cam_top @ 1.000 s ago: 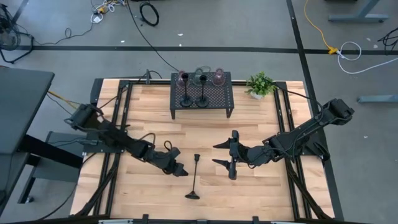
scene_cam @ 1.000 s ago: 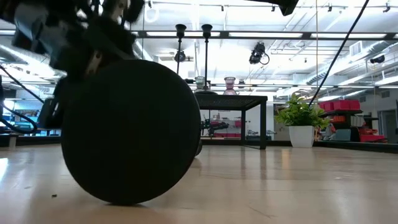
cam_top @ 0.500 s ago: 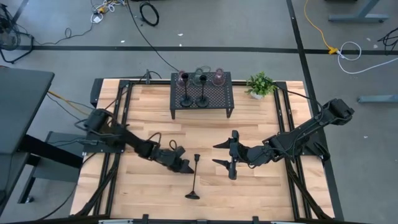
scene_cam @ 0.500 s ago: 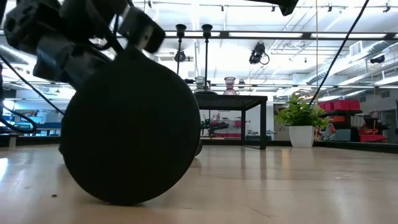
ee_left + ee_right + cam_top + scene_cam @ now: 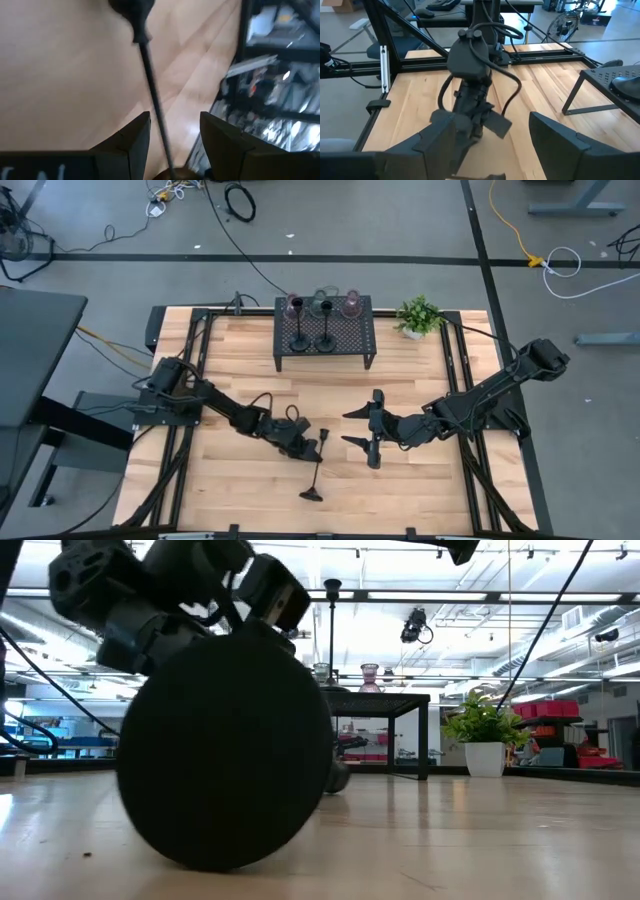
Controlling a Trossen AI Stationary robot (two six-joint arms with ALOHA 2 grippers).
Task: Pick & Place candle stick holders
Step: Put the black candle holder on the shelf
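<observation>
One black candle stick holder [image 5: 317, 465] lies on its side near the table's front middle, resting on its base rim [image 5: 225, 745] with its cup end [image 5: 323, 434] toward the far edge. My left gripper [image 5: 310, 448] is open, with one finger on either side of the holder's stem [image 5: 155, 110], near the cup end. My right gripper [image 5: 356, 428] is open and empty, to the right of the holder. Two more black holders [image 5: 299, 340] [image 5: 325, 340] and three glass holders [image 5: 322, 307] stand on the black mesh rack [image 5: 350, 335]. My left gripper comes level from the table's left, its fingers [image 5: 132, 142] standing across the lying holder's stem [image 5: 159, 122], one on each side. Whether a finger touches the stem, I cannot tell.
The mesh rack stands at the far middle of the table, and a small green plant [image 5: 418, 315] is to its right. My right wrist view shows the left arm's gripper [image 5: 470, 80] ahead. Bare wood lies between the rack and the grippers.
My left gripper has gone toward the table's right edge, up to the lying holder's stem, and now straddles it. The holder has shifted a little toward the right; its base shows farther right in the low view.
</observation>
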